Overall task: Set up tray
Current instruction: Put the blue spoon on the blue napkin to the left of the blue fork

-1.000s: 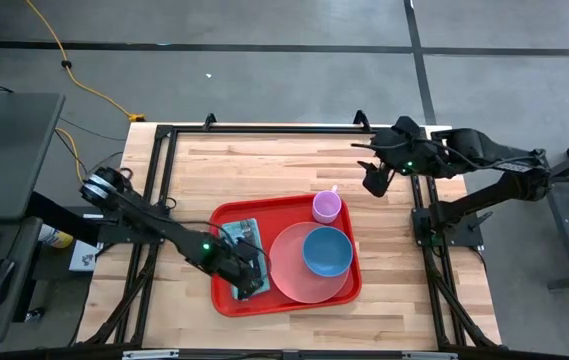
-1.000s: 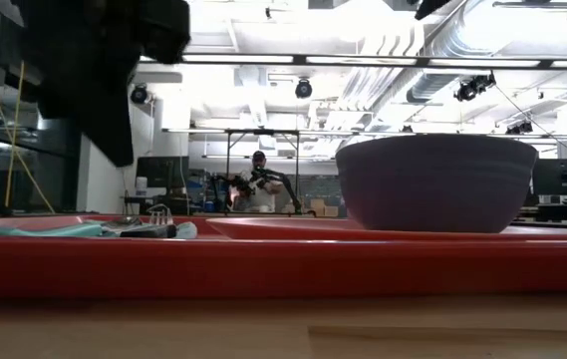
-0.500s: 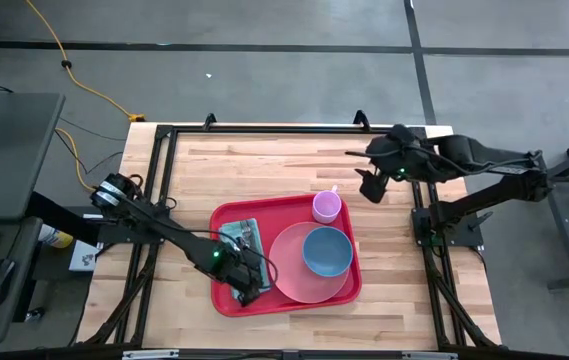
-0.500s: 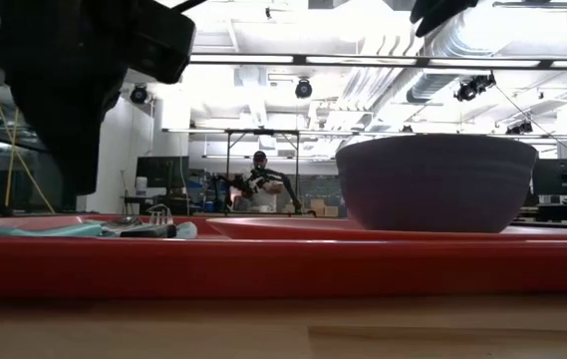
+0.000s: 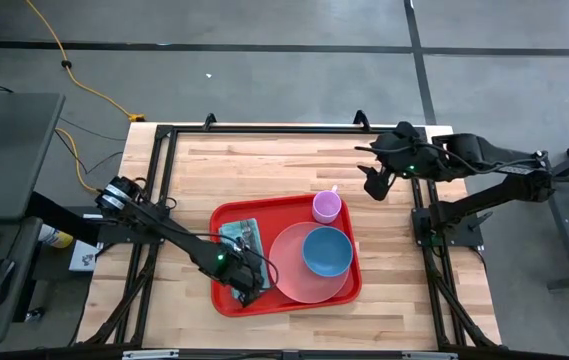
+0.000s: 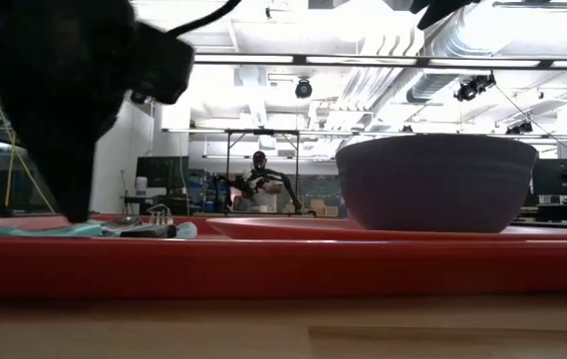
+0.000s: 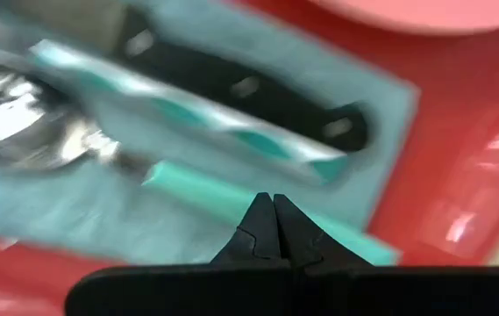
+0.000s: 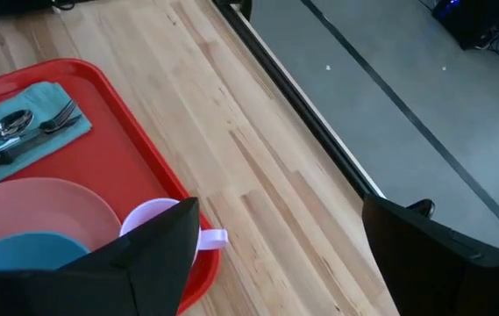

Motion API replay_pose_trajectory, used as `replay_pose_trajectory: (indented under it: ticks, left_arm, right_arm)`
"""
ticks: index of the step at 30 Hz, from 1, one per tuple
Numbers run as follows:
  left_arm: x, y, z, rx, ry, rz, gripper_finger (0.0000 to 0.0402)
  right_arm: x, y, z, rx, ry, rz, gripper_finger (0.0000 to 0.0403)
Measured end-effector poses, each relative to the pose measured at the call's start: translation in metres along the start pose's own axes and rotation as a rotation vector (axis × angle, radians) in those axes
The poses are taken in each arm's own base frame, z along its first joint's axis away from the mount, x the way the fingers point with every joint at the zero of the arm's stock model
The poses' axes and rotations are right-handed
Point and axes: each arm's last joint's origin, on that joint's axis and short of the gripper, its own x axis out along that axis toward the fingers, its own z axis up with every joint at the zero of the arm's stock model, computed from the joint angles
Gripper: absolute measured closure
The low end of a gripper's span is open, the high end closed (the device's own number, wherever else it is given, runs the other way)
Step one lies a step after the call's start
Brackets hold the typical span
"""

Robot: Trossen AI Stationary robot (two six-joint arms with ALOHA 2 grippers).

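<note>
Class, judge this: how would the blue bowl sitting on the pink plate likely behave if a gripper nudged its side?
The blue bowl looks like smooth rigid plastic, so probably light and stiff. Resting on the glossy pink plate, it would likely slide rather than tip, as the low view shows it wide and squat.

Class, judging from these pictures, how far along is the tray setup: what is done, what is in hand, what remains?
Done: the large red plastic tray holds a round pink plate with a blue bowl, a small pink cup and cutlery on a teal cloth napkin. In hand: nothing; the left gripper is shut, empty, above the napkin. Left: seemingly little; the right gripper waits open off the tray.
</note>
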Motion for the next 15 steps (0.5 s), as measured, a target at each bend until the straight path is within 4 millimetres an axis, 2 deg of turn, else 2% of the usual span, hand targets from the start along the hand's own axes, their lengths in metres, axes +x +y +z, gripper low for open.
replay_pose_trajectory:
  ticks: [15]
  left_arm:
    - [0.0092, 0.0044, -0.0028, -0.026, 0.020, 0.074, 0.0393]
  right_arm:
    - [-0.0010, -0.0006, -0.0004, -0.010, 0.000, 0.004, 0.0105]
